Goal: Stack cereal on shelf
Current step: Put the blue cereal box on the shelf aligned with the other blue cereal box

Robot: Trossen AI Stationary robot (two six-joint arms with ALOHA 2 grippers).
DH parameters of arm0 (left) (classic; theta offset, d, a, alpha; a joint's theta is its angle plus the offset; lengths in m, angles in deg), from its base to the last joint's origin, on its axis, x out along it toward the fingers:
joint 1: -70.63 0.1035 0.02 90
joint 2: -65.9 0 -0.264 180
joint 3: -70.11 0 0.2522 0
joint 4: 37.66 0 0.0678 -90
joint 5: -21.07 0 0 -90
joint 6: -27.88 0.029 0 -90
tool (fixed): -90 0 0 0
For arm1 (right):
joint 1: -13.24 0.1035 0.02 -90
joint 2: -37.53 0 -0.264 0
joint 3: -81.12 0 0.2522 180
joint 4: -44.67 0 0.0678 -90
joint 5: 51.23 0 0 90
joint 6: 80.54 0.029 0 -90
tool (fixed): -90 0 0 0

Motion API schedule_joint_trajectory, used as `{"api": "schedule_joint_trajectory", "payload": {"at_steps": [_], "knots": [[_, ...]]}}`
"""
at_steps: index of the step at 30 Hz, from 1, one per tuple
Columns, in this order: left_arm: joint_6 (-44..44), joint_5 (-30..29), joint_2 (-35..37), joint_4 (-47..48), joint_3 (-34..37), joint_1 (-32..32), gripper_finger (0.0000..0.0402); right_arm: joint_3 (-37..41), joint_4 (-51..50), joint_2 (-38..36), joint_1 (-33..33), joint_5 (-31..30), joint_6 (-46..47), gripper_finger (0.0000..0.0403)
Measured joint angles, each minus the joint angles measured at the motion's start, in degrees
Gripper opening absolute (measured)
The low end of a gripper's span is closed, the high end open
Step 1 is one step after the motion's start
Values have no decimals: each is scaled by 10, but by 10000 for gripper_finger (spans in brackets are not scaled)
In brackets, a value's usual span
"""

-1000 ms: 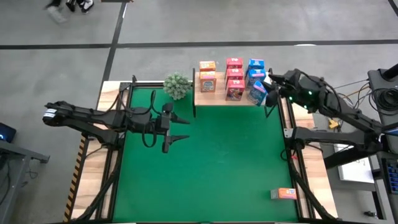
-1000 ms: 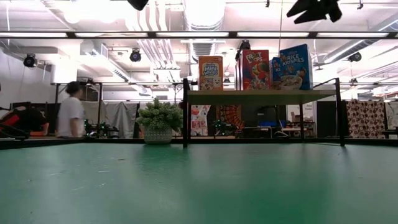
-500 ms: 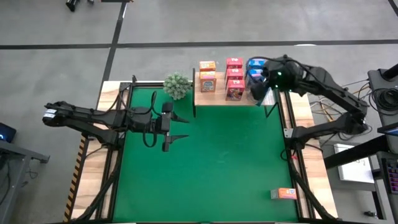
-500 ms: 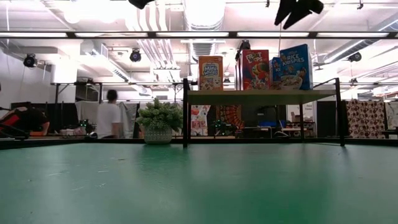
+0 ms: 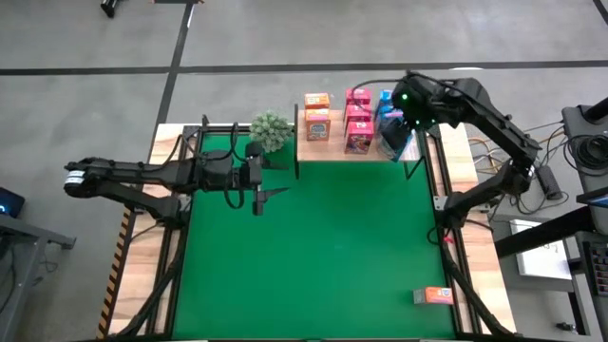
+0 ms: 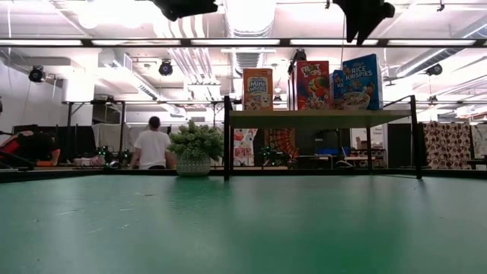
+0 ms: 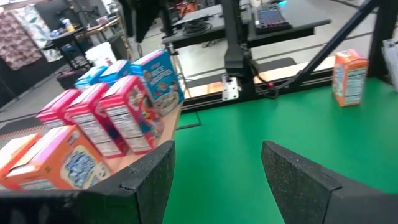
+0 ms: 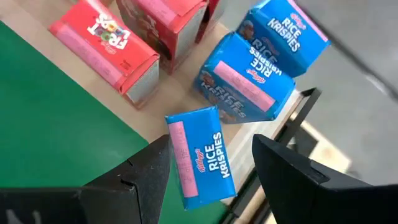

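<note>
Green felt tabletop (image 5: 313, 247), open workshop beyond, a person (image 6: 153, 146) far off behind the plant (image 5: 271, 130).

Shelf (image 5: 328, 150) along the far edge, carrying eight cereal boxes in three rows: two orange boxes (image 5: 316, 112), three red boxes (image 5: 358, 116), three blue boxes (image 5: 390, 121). Ninth box, the lone orange box (image 5: 437, 295), well apart at the table's near right edge, upright in the left wrist view.

Right gripper (image 5: 399, 103) above the blue row, fingers part open, holding nothing. Directly below it, between the fingers in the right wrist view, the front blue box (image 8: 200, 155).

Left gripper (image 5: 275, 178) over the felt near the plant, also part open and empty, waiting.

Handling, as a judgement: light, thin card, likely part hollow; stiff along the edges, soft across the broad printed faces, glossy and somewhat slippery. Best taken across the two narrow sides, near mid-height, with a mild squeeze to avoid denting. Easily tipped by a nudge, and close neighbours likely to topple with it.

Orientation: boxes upright, long axis vertical, printed fronts toward the table. Front blue box twisted out of line with its row, seemingly leaning a little, at the shelf's front right corner close to the black side support (image 8: 298, 118).
</note>
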Motion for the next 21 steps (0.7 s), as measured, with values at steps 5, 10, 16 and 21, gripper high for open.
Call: {"api": "schedule_joint_trajectory", "payload": {"at_steps": [5,10,16,21], "knots": [[-2,-1,0,1,0,8,223,-3,-1,8,-29,52,2,230],[7,-1,0,5,0,8,223,9,-3,2,-35,50,-15,241],[18,-1,0,11,0,8,223,14,-3,0,-35,55,-7,230],[24,-1,0,11,0,8,223,22,-3,3,-43,93,0,257]]}}
